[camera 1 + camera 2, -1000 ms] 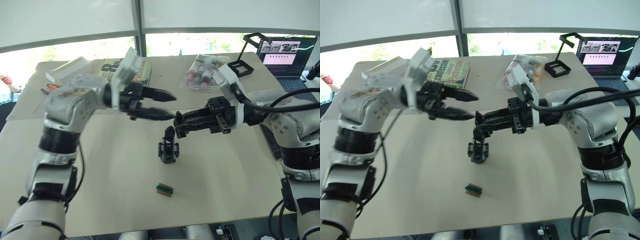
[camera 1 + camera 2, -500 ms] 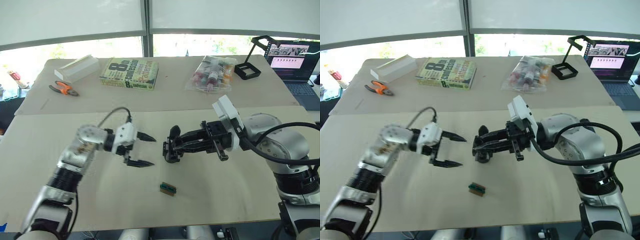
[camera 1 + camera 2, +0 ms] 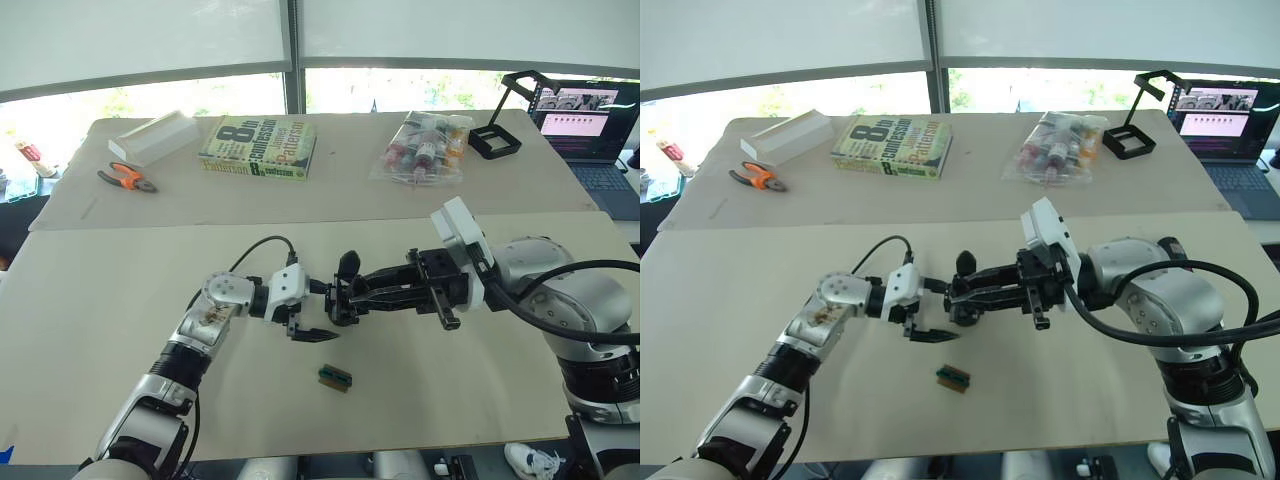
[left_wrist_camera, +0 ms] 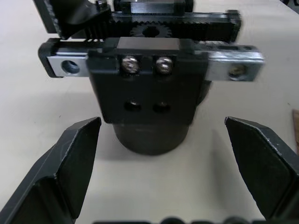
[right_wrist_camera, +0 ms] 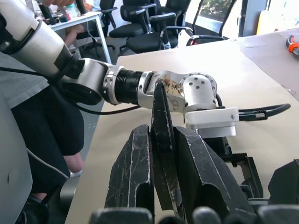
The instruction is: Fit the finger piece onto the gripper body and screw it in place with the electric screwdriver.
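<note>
gripper body (image 4: 148,100): black, with silver rail ends and two silver screws
finger piece (image 5: 162,140): black
small block (image 3: 334,378): green and brown
pliers (image 3: 127,178): orange handles
book (image 3: 259,147): green cover (large black "8")
table (image 3: 90,330): plain beige

Black gripper body (image 3: 343,298) upright on table.

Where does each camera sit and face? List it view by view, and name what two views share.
Eye views: on the head, looking down over the table; left pincer and right pincer show.
Left wrist view: along its own open fingers at the gripper body.
Right wrist view: along its fingers, shut on the finger piece, toward the left arm.
Shared: both wrist views show the gripper body.
</note>
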